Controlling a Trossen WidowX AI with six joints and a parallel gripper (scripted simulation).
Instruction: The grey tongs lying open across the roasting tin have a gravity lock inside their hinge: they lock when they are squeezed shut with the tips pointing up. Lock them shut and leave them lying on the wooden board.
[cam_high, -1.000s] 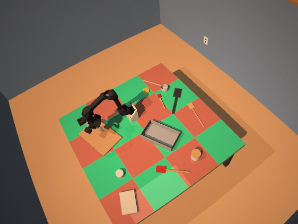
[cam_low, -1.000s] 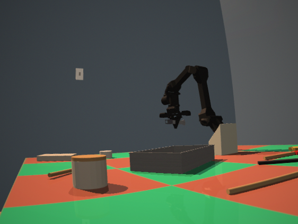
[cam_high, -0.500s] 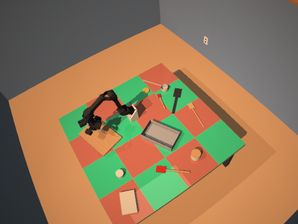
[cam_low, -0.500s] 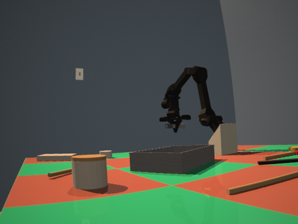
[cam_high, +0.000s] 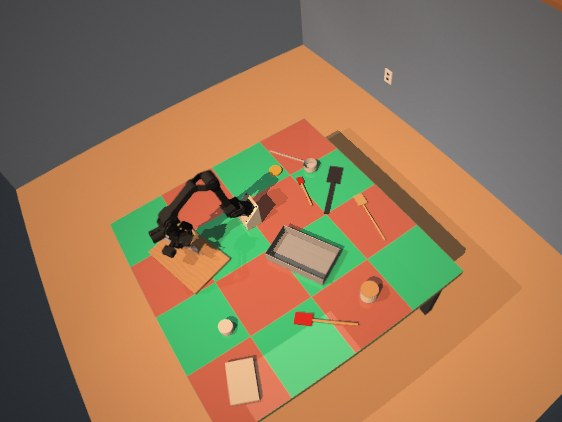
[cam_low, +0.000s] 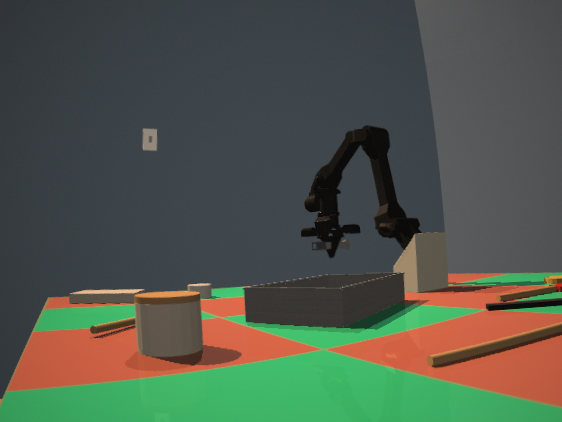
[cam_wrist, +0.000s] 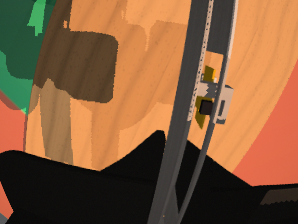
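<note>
The gripper (cam_high: 192, 244) (cam_low: 331, 254) (cam_wrist: 174, 145) points down and is shut on the grey tongs (cam_low: 321, 246) (cam_wrist: 177, 112). It holds them roughly level, above the wooden board (cam_high: 200, 280) (cam_wrist: 262, 65). In the wrist view the two long grey arms run close together between the black fingers, with a narrow gap. A pale bracket with a black block and yellow parts sits at the arms. Whether the lock has caught cannot be told. The roasting tin (cam_high: 305, 252) (cam_low: 295, 305) stands apart from the board and is empty.
A pale wedge block (cam_high: 251, 215) (cam_low: 430, 262) stands by the arm's base. A white round piece (cam_high: 226, 326), a pale slab (cam_high: 242, 381), a lidded jar (cam_high: 369, 291) (cam_low: 169, 325) and a red spatula (cam_high: 303, 319) lie around. Several other utensils lie beyond the tin.
</note>
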